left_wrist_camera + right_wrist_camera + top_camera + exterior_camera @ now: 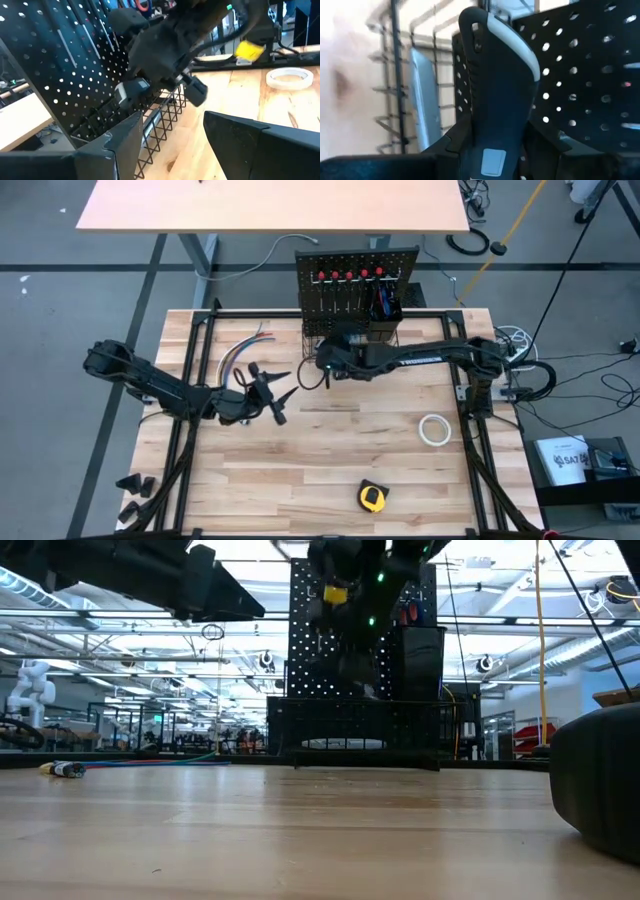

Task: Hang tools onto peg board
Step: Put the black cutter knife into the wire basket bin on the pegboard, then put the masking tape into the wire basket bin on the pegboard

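High view, from overhead: the right pincer (325,366) reaches across the light wooden worktop (330,470) to the foot of the peg board (357,275), just beside the black wire basket (335,330), while the left pincer (272,392) hangs over the worktop's left half, its fingers spread and grasping nothing. Right wrist view shows the right pincer clenched on a grey-blue utility knife (495,90), held just in front of the perforated panel, with the basket's wire bars beside it. On the board, red-handled screwdrivers (348,276) hang in a row. A white tape roll (434,430) and a yellow tape measure (372,498) lie on the worktop, well apart from the board, and a bundle of coloured wires (240,352) lies near the left arm
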